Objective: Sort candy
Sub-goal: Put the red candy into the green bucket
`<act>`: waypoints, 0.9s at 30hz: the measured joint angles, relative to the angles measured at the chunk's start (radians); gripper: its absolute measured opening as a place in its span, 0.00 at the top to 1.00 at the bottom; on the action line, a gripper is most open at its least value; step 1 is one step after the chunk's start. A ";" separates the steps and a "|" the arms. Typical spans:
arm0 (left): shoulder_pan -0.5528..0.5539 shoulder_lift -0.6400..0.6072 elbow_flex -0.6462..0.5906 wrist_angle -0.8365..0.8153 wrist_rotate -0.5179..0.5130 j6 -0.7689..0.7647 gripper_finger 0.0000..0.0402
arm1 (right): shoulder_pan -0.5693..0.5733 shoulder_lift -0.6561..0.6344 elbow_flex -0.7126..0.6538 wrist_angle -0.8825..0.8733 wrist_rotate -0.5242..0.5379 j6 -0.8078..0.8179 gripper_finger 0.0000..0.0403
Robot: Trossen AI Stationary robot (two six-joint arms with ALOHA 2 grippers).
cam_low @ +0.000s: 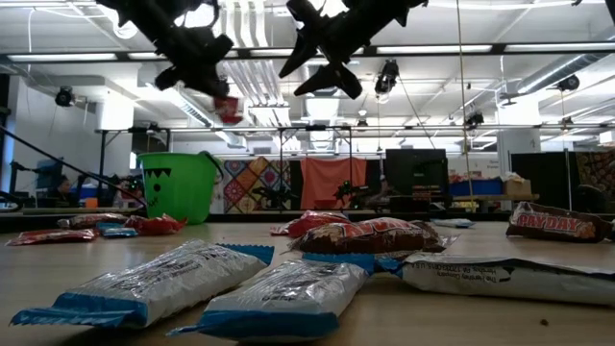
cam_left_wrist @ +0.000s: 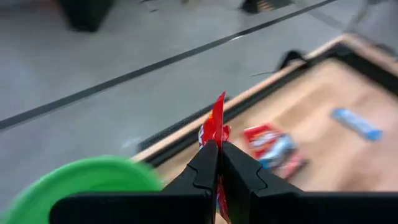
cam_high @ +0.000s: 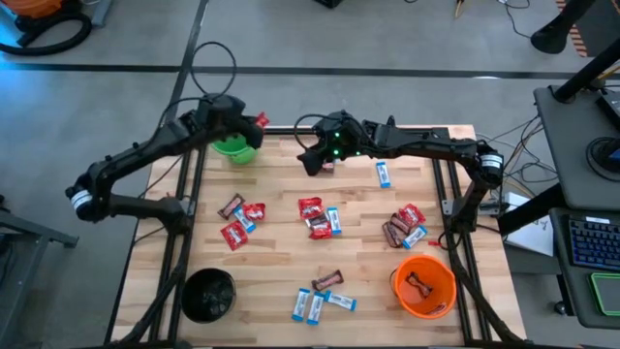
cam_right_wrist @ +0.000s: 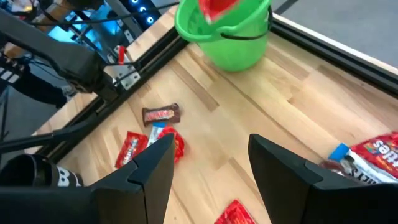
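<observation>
The wooden table (cam_high: 281, 267) stands on a grey concrete floor (cam_high: 407, 39) crossed by a dark line. Relative to the green bucket (cam_high: 233, 148) at the far left corner: the left end effector (cam_high: 258, 122) hangs just above its rim, clamped on a red packet (cam_left_wrist: 217, 121). The right end effector (cam_high: 317, 163) hovers beside it over a few candies, fingers wide, holding nothing. Candy (cam_high: 319, 216) lies scattered across the table (mixed kinds), with an orange bucket (cam_high: 423, 286) and a black bucket (cam_high: 208, 295) at the near edge.

Pale wooden desk (cam_high: 281, 267), black-framed. Green bucket (cam_high: 233, 148) with a black jack-o'-lantern face; orange bucket (cam_high: 423, 286); black bucket (cam_high: 208, 294). Red packets (cam_high: 310, 206), blue-and-white packets (cam_high: 308, 306), dark brown bars (cam_high: 327, 280). Red packet (cam_left_wrist: 217, 118) in the black left gripper (cam_left_wrist: 219, 157).
</observation>
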 joint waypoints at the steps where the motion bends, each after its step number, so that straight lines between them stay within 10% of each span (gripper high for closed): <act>1: 0.026 -0.002 0.000 -0.013 -0.002 0.013 1.00 | 0.000 0.000 0.000 -0.003 0.000 0.000 0.52; 18: 0.248 0.027 -0.009 -0.169 -0.002 0.050 0.99 | 0.000 0.000 0.000 -0.014 0.000 -0.012 0.52; 27: 0.247 0.026 -0.009 -0.249 -0.002 0.041 0.80 | 0.000 0.000 0.000 -0.032 0.000 -0.017 0.51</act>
